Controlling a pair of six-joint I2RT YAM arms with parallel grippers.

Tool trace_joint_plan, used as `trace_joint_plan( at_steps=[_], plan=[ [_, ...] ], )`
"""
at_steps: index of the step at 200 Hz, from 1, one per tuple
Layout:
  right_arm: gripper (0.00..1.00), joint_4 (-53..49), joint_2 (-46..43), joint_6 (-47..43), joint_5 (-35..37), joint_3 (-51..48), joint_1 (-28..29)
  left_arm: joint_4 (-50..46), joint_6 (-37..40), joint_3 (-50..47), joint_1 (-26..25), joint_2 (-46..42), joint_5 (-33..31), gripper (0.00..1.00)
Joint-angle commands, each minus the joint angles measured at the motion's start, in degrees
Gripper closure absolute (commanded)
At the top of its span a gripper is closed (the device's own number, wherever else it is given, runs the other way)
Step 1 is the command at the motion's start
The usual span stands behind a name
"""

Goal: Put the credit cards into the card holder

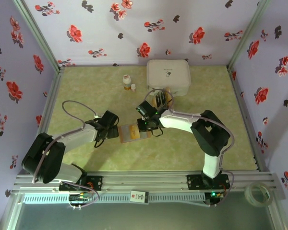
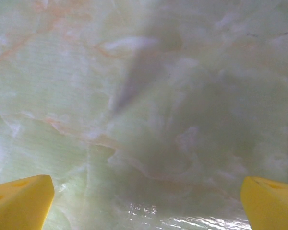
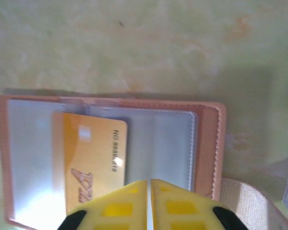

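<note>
The card holder (image 1: pixel 134 132) lies open on the table between both arms, with a reddish-brown rim (image 3: pixel 209 143) and grey clear sleeves. One tan-gold credit card (image 3: pixel 93 158) rests on its left sleeve, partly tucked in. More credit cards (image 1: pixel 162 99), gold and black, lie beside the white box. My right gripper (image 3: pixel 149 184) hovers over the holder's right half, shut, with only a hairline slit between its fingers (image 3: pixel 120 206). My left gripper (image 1: pixel 113 130) sits at the holder's left end, open; its fingertips (image 2: pixel 24 201) stand wide apart over bare table.
A large white rounded box (image 1: pixel 168 76) stands at the back. A small bottle (image 1: pixel 127 81) and a tiny white item (image 1: pixel 133 87) stand left of it. A pale fabric strap (image 3: pixel 245 203) extends from the holder. Floral walls enclose the table.
</note>
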Motion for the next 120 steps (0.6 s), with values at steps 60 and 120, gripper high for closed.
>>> trace_joint_plan(
  at_steps=[60, 120],
  plan=[
    [0.9, -2.74, 4.09, -1.51, 0.06, 4.67, 1.02, -2.12, 1.37, 2.96, 0.38, 4.97, 1.08, 0.0],
    [0.9, -3.09, 6.31, -1.36, -0.87, 7.24, 2.63, -1.44, 1.63, 3.33, 0.33, 6.66, 1.47, 0.0]
  ],
)
